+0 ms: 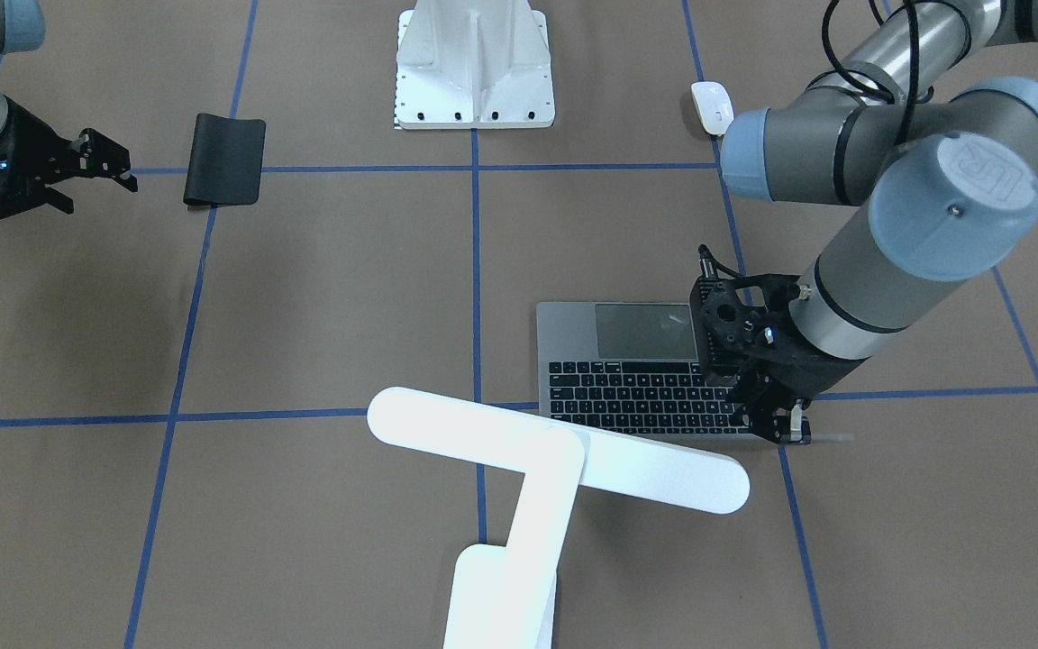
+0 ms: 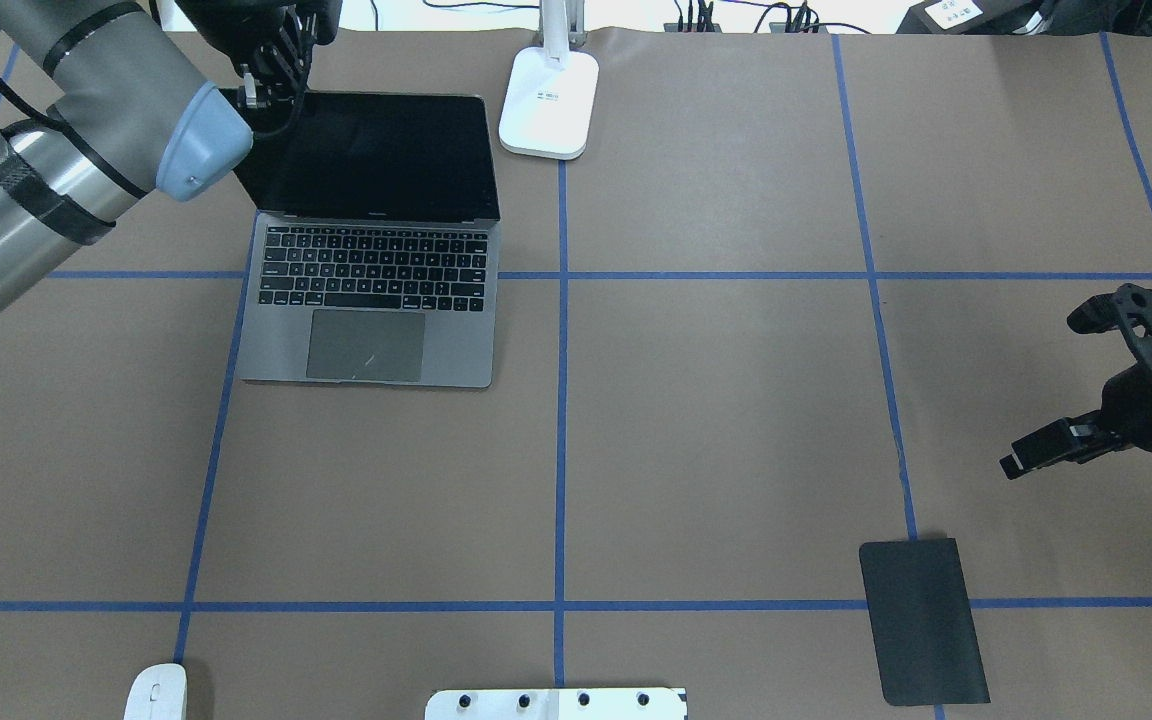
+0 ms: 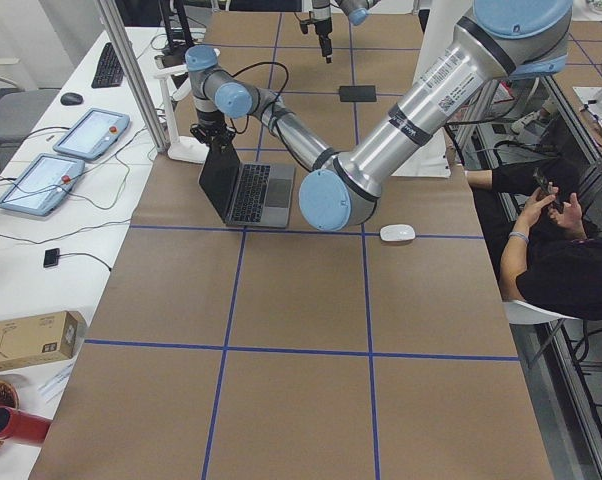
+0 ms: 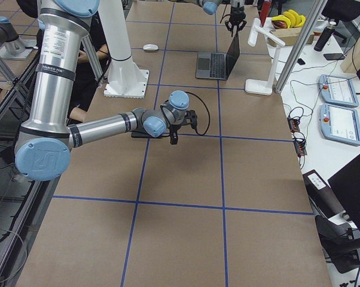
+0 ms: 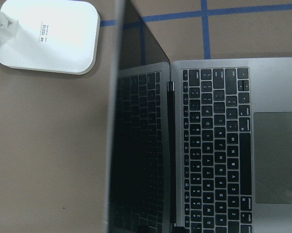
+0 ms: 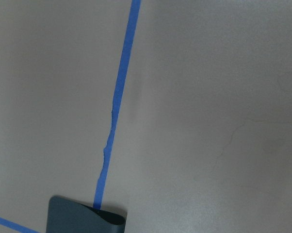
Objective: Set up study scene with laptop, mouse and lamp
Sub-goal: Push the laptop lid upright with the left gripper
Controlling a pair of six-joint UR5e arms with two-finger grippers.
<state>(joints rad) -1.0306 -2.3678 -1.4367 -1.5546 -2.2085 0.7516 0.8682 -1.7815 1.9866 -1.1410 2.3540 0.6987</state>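
Jaws of the left gripper (image 1: 776, 424) straddle the lid's top corner on the laptop (image 2: 366, 290); we cannot tell whether they pinch it. It stands open on the tabletop (image 2: 716, 420), just beside the lamp (image 2: 548, 105). We see the right gripper (image 2: 1041, 393) with jaws spread near the black mat (image 2: 921, 620). The mouse (image 2: 156, 692) lies well apart.

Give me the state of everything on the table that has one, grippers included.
laptop: open, lid raised, screen dark
lamp: standing, base beside the laptop's lid; lit or not, cannot tell
mouse: lying on the table, nothing touching it
black mat: lying flat, one end curled up
left gripper: at the lid's top edge; open or shut, cannot tell
right gripper: open, empty
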